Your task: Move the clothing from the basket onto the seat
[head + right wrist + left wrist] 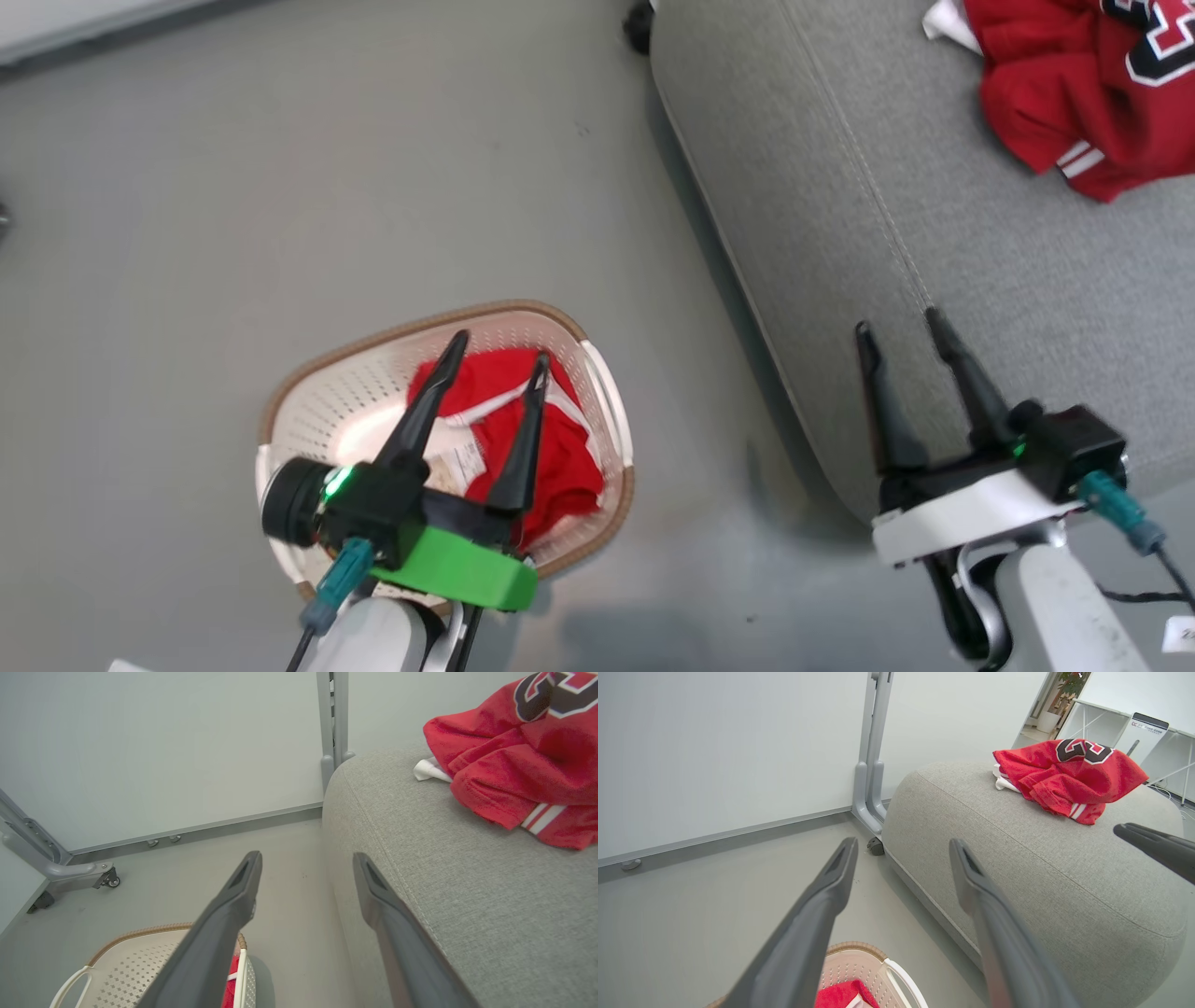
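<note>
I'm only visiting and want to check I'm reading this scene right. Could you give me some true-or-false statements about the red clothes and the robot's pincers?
A red jersey lies on the grey sofa cushion. True.
The laundry basket is empty. False: a red garment lies in it.
The left pincer hangs open above the basket, holding nothing. True.
The right pincer grips a jersey. False: it is open and empty, near the cushion's edge.
The basket stands on the cushion. False: it stands on the floor beside it.
</note>
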